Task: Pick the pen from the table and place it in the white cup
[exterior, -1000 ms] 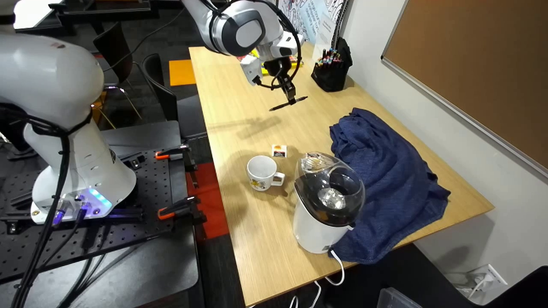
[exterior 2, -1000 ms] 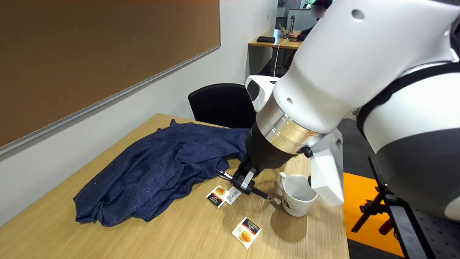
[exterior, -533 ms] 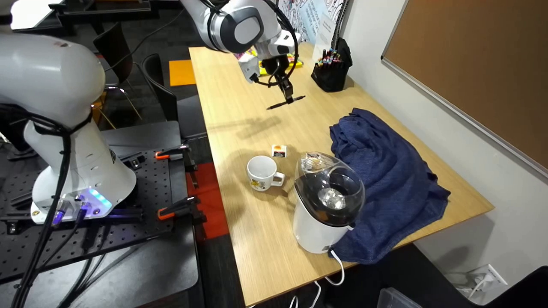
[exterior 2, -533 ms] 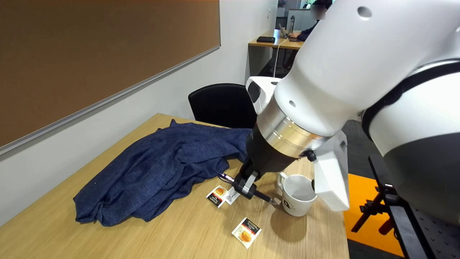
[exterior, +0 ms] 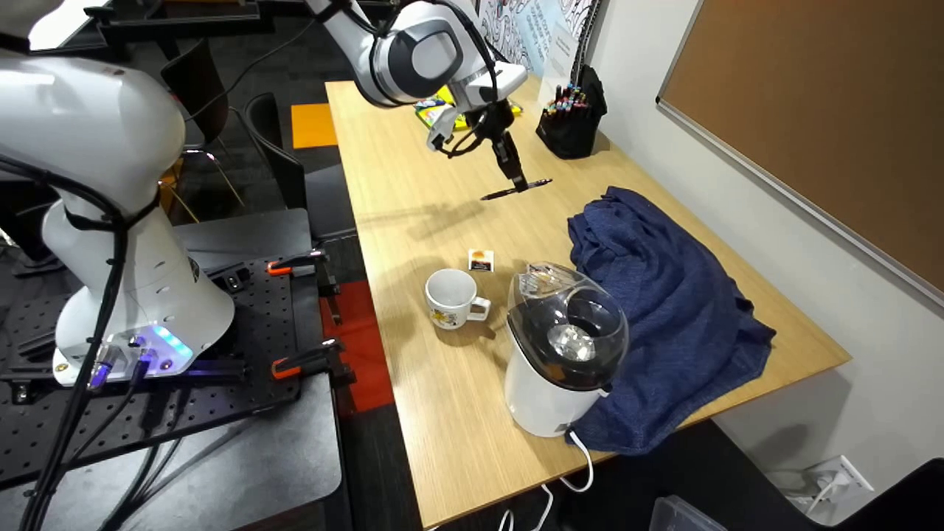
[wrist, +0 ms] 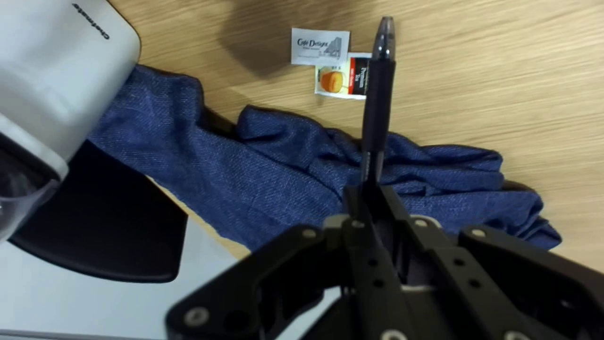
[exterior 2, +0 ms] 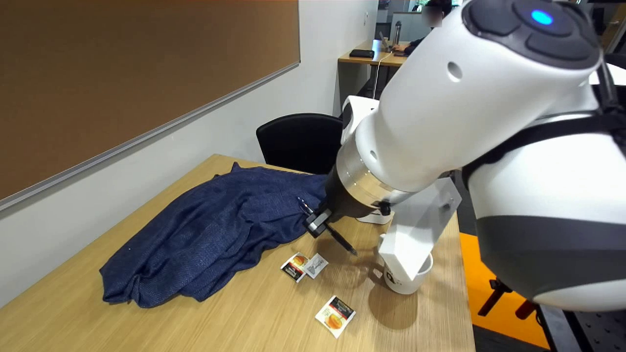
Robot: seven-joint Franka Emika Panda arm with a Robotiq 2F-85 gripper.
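The pen [wrist: 378, 98] is pinched by the tool [exterior 2: 317, 223], its middle hidden in both exterior views.

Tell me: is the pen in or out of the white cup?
Out. The gripper holds the pen above the table, apart from the white cup in both exterior views.

In an exterior view, lower right: white cup [exterior 2: 398, 285] partly hidden behind arm [exterior 2: 455, 117]; upper right: person's face [exterior 2: 432, 16] blurred. Wrist view, upper left: appliance [wrist: 71, 61] cut off by edge; centre: lower end of pen [wrist: 378, 101] hidden by gripper [wrist: 370, 191].
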